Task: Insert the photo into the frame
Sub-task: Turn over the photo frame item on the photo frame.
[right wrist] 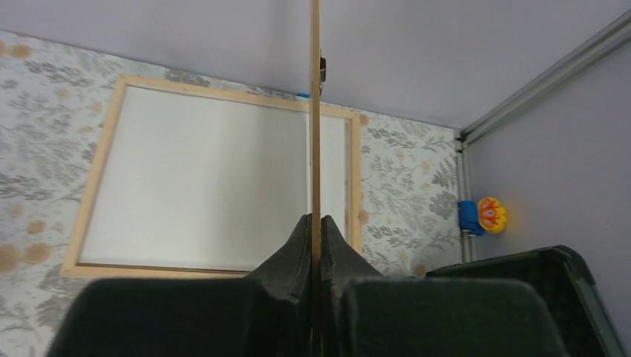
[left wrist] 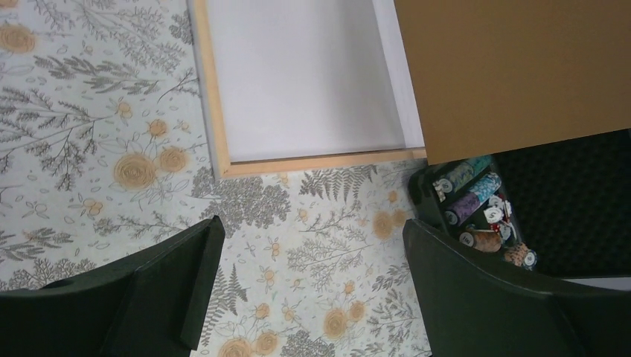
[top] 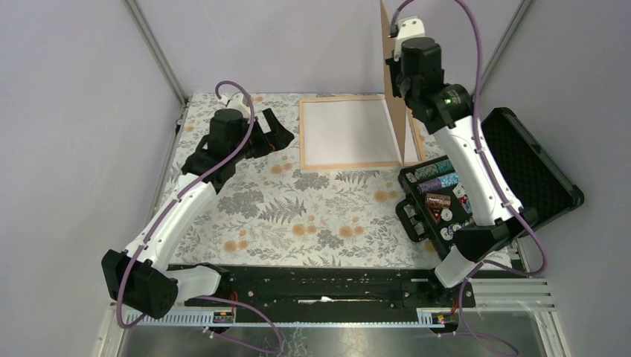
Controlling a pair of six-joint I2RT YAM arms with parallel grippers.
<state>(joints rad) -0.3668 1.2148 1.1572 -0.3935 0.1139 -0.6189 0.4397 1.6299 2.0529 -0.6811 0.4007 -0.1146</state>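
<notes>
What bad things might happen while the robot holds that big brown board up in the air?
The right gripper pinches the flat brown-backed photo by one edge only, standing upright, so it may slip or swing when tilted. It stands near the right rail of the light wooden frame, beside the open black foam-lined case; lowered crooked, it might catch the rail or land on the case instead of dropping inside.
</notes>
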